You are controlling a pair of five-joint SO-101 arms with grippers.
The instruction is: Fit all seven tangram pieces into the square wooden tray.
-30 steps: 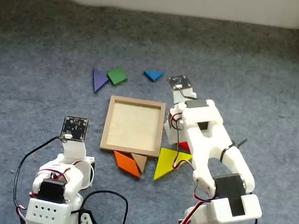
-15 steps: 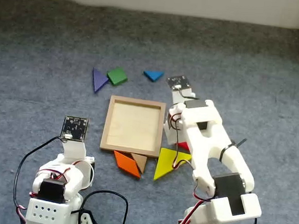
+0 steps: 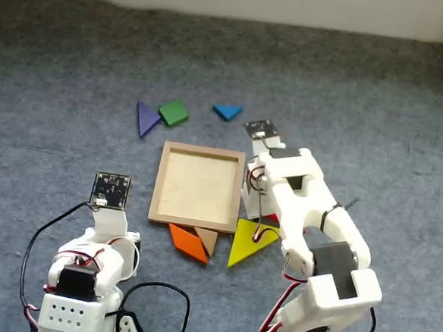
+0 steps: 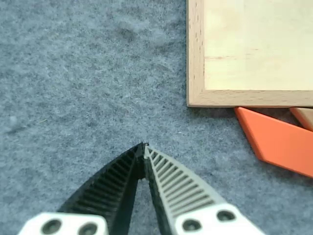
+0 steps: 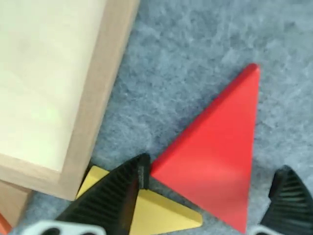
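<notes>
The square wooden tray (image 3: 159, 186) lies empty mid-table. Along its near edge sit an orange parallelogram (image 3: 187, 242), a tan triangle (image 3: 208, 241) and a yellow triangle (image 3: 244, 241). A red triangle (image 3: 273, 216) peeks out from under the right arm (image 3: 296, 188). In the right wrist view my right gripper (image 5: 212, 174) is open, its fingers straddling the red triangle (image 5: 215, 152) beside the tray rim (image 5: 98, 98). My left gripper (image 4: 144, 149) is shut on nothing, over bare carpet near the tray corner (image 4: 195, 63) and the orange parallelogram (image 4: 279, 142).
Beyond the tray's far edge lie a purple triangle (image 3: 146, 118), a green square (image 3: 173, 112) and a blue triangle (image 3: 227, 112). The yellow triangle (image 5: 156, 213) lies just short of the red one's near side. Grey carpet covers the whole table.
The right arm has swung slightly toward the tray, its wrist shifting a little left over the red triangle. The left arm and all pieces have stayed put.
</notes>
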